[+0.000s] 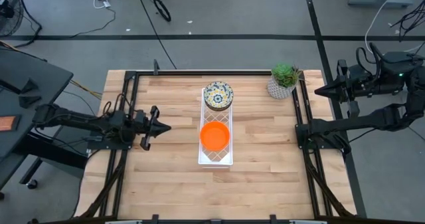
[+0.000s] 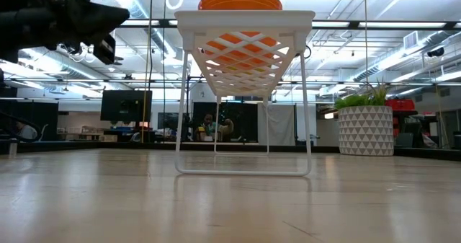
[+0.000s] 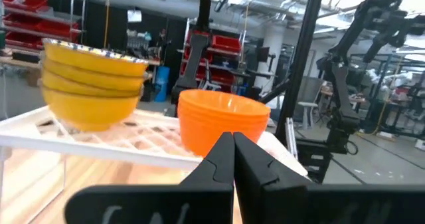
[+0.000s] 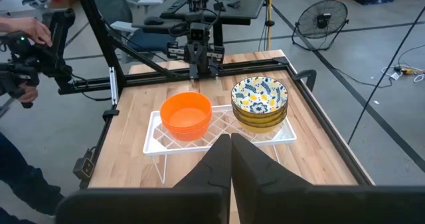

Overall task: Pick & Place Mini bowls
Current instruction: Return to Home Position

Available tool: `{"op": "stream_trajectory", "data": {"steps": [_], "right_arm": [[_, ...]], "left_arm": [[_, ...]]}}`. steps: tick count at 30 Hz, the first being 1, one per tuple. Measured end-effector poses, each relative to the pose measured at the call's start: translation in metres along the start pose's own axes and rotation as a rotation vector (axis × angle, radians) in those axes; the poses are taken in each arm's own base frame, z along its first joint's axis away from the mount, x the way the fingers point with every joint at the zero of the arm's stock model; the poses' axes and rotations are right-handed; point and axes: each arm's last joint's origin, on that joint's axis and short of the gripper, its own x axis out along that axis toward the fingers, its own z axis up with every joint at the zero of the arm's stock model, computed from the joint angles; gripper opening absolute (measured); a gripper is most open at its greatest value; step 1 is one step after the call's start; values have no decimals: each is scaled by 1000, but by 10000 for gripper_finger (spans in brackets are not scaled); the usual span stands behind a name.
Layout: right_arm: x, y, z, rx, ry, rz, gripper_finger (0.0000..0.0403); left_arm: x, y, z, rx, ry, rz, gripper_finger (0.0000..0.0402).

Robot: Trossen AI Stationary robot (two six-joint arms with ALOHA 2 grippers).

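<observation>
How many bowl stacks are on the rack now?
2: the patterned stack at the rack's end nearer the plant, the orange stack at its other end. Bowls inside each may be hidden.

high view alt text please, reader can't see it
From above, a white wire shelf at the middle of the table holds patterned bowls and, below them in the picture, orange bowls. The left gripper, shut, points at the shelf from the left; the right gripper, shut, sits off the table's right edge, near a potted plant.
</observation>
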Motion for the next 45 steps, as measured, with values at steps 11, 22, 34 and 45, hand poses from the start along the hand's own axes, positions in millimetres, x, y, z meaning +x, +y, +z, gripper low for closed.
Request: {"op": "stream_trajectory", "data": {"steps": [11,22,34,45], "right_arm": [[0,0,0,0,0,0,11],[0,0,0,0,0,0,11],[0,0,0,0,0,0,11],[0,0,0,0,0,0,11]], "left_arm": [[-4,-1,3,54,-14,-6,0],[-13,0,-1,91,48,-16,0],[-22,1,-6,115,113,-20,0],[-31,2,-10,142,160,-19,0]]}}
